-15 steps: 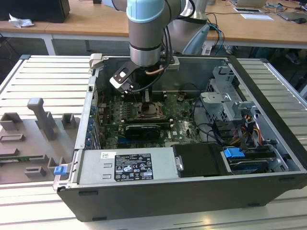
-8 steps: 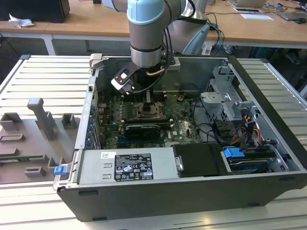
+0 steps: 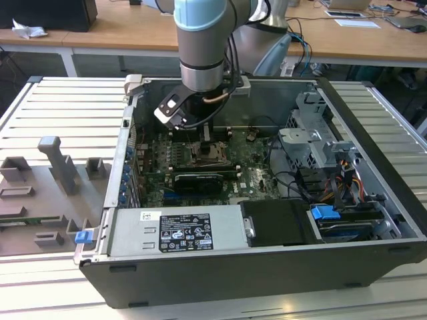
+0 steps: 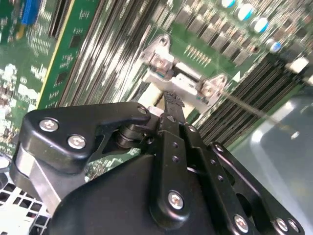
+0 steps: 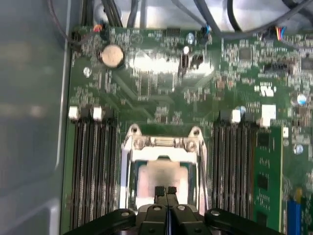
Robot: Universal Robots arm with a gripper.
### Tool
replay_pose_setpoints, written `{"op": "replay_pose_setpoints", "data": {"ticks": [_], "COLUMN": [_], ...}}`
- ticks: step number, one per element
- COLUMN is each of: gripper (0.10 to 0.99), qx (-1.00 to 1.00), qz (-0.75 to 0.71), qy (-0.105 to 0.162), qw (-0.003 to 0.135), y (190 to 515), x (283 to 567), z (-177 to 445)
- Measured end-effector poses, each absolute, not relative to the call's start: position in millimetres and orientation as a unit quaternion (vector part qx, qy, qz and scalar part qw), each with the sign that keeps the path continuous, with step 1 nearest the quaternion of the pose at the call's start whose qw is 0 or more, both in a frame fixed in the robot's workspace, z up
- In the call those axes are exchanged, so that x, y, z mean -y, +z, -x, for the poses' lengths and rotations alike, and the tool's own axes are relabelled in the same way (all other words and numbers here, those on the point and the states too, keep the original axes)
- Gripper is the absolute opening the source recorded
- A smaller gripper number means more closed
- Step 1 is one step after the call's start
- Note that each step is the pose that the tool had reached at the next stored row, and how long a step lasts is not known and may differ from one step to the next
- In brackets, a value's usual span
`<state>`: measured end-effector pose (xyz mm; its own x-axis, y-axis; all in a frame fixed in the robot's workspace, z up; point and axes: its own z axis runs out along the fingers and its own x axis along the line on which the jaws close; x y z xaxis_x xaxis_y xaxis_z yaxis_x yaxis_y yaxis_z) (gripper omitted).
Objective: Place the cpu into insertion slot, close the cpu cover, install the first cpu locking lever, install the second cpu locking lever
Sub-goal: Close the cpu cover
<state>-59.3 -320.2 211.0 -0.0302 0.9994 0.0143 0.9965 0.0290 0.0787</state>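
The cpu (image 5: 164, 176) lay flat in the insertion slot (image 3: 212, 155). Its pale top showed through the cut-out of the cpu cover (image 5: 164, 143), which looked to be down around it. My gripper (image 5: 165, 190) stood over one edge of the chip, jaws pinched together with nothing between them. Whether the tips touched metal I couldn't tell. Long memory slots (image 5: 93, 166) ran on both sides, on the green board (image 5: 161, 73) inside the open computer case (image 3: 200, 293). I judged placing done and closing the cover the step in hand. The levers I couldn't pick out; securing them would call for a careful push, clear of the chip.
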Motion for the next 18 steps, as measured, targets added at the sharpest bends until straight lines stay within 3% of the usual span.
{"op": "replay_pose_setpoints", "data": {"ticks": [18], "gripper": [0.106], "qx": [-0.717], "qz": [-0.696], "qy": [0.033], "qw": [0.022], "y": [215.3], "x": [317.7], "z": [55.1]}}
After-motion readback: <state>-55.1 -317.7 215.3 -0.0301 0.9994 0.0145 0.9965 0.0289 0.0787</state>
